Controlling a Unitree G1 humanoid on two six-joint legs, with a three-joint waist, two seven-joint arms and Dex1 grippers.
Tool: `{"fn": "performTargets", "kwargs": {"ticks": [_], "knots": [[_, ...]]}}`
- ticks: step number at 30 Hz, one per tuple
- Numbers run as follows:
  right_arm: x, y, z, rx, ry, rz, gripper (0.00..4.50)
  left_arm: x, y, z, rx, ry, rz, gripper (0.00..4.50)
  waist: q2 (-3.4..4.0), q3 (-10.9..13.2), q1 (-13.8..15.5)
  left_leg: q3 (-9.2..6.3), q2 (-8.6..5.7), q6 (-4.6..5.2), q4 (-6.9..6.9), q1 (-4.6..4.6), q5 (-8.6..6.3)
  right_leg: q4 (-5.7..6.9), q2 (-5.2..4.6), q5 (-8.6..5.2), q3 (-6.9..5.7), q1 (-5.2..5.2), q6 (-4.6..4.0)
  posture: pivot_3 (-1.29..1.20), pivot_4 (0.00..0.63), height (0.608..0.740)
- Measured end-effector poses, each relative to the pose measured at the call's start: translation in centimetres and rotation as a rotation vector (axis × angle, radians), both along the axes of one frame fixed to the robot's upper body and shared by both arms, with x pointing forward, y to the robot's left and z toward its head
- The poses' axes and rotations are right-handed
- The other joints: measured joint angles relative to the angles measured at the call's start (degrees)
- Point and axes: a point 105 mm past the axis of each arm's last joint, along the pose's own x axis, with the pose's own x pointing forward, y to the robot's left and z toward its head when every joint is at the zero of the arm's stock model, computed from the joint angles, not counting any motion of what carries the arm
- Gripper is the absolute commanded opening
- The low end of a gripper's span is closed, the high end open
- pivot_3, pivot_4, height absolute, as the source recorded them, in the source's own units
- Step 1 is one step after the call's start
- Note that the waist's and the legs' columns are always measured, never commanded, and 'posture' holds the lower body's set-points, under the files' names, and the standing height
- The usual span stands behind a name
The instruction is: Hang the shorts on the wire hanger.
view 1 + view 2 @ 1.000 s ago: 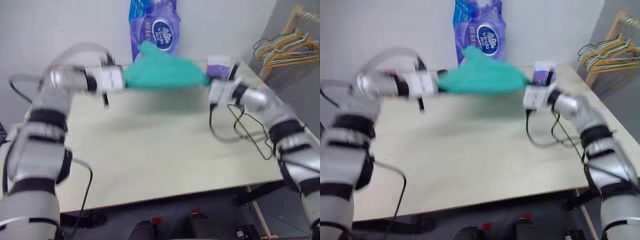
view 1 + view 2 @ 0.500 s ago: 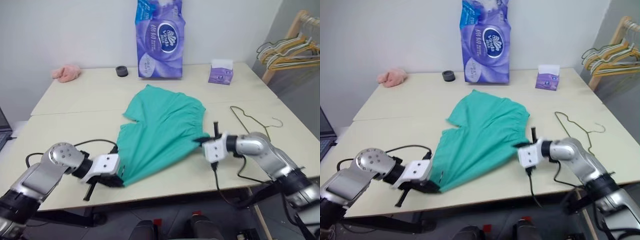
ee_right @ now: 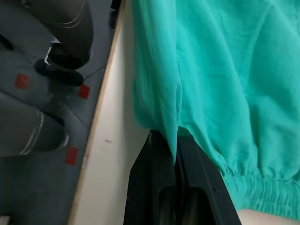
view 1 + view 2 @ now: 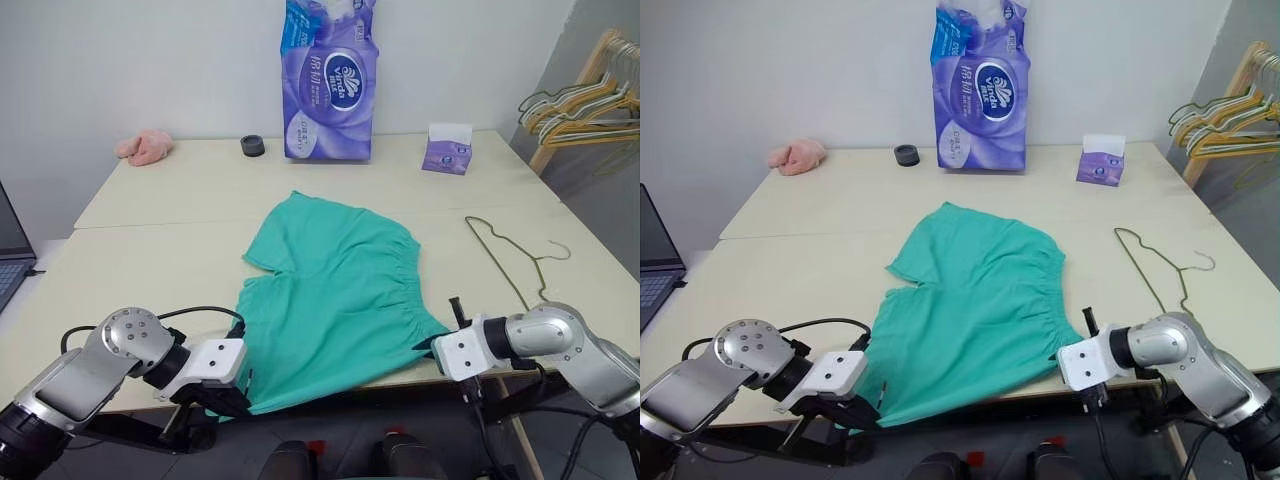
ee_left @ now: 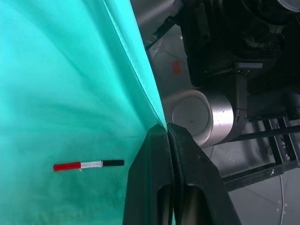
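The left fingers (image 5: 161, 140) are pressed together on the hem edge of the shorts (image 4: 335, 300), pinching a fold of teal cloth just past the surface's (image 4: 180, 250) near edge; a small red, white and black tag (image 5: 89, 164) is stitched on the fabric beside them. The right fingers (image 3: 174, 157) are likewise closed on the shorts, gripping the cloth beside the gathered waistband right at the near edge of the surface. Between the two grips the shorts lie spread flat across the middle of the near half of the surface, their near edge hanging slightly over the front edge.

The wire hanger (image 4: 510, 262) lies flat near the right edge of the surface, apart from the shorts, hook toward the right edge. Along the far edge stand a tall purple tissue pack (image 4: 330, 85), a small black ring (image 4: 253, 146) and a pink cloth (image 4: 145, 147) toward the far left corner, and a small purple tissue box (image 4: 447, 150) toward the far right corner. Beyond that corner, yellow and green hangers (image 4: 580, 100) hang bunched on a wooden rack.
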Motion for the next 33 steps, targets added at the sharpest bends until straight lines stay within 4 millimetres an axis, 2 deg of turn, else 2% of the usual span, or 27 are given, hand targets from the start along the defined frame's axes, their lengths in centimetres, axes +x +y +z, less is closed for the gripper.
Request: {"fn": "performTargets", "kwargs": {"ticks": [16, 19, 26, 30, 32, 33], "knots": [[-1.1, -1.2, -0.2, -0.043, 0.078, -0.036, 0.04, -1.4, -1.5, 0.4, -0.041, 0.068, -0.008, 0.00, -0.03, 0.0, 0.0, -0.02, 0.01, -0.01, 0.00, -0.01, -0.01, -0.02, 0.00, -0.03, -0.01, 0.00, 0.02, -0.01, 0.065, 0.740], [-1.1, -1.5, -0.3, -0.056, 0.095, -0.051, 0.63, -1.3, -1.7, 0.3, -0.046, 0.094, 0.030, 0.62, -0.04, 0.0, 0.0, -0.02, 0.00, -0.01, 0.00, -0.01, -0.01, -0.03, 0.01, -0.03, -0.02, 0.01, 0.02, -0.01, 0.063, 0.740], [-1.1, -2.8, 0.8, -0.097, 0.119, -0.064, 2.95, -1.2, -2.0, 0.4, -0.058, 0.119, 0.065, 2.70, -0.03, 0.0, 0.0, -0.03, 0.02, -0.01, -0.01, -0.01, -0.02, -0.04, 0.01, -0.04, -0.01, 0.01, 0.02, -0.01, 0.060, 0.740], [-1.1, -2.9, 2.6, -0.049, 0.132, -0.066, 4.33, -1.2, -2.1, 0.5, -0.066, 0.123, 0.074, 3.94, -0.05, 0.0, 0.0, -0.04, 0.02, -0.02, 0.00, -0.01, -0.02, -0.05, -0.01, -0.04, -0.02, 0.01, 0.02, -0.02, 0.056, 0.740], [-0.9, -3.0, 3.6, -0.006, 0.138, -0.090, 4.34, -1.2, -2.2, 0.7, -0.084, 0.132, 0.087, 4.49, -0.05, 0.0, 0.0, -0.04, 0.02, -0.02, 0.00, -0.02, -0.02, -0.05, -0.03, -0.04, -0.02, 0.02, 0.02, -0.01, 0.053, 0.740], [-0.7, -3.1, 4.1, 0.019, 0.141, -0.112, 4.34, -1.1, -2.2, 0.8, -0.094, 0.131, 0.095, 4.49, -0.05, 0.0, 0.0, -0.05, 0.03, -0.02, 0.00, -0.01, -0.02, -0.05, -0.04, -0.04, -0.01, 0.02, 0.02, -0.01, 0.053, 0.740]]}}
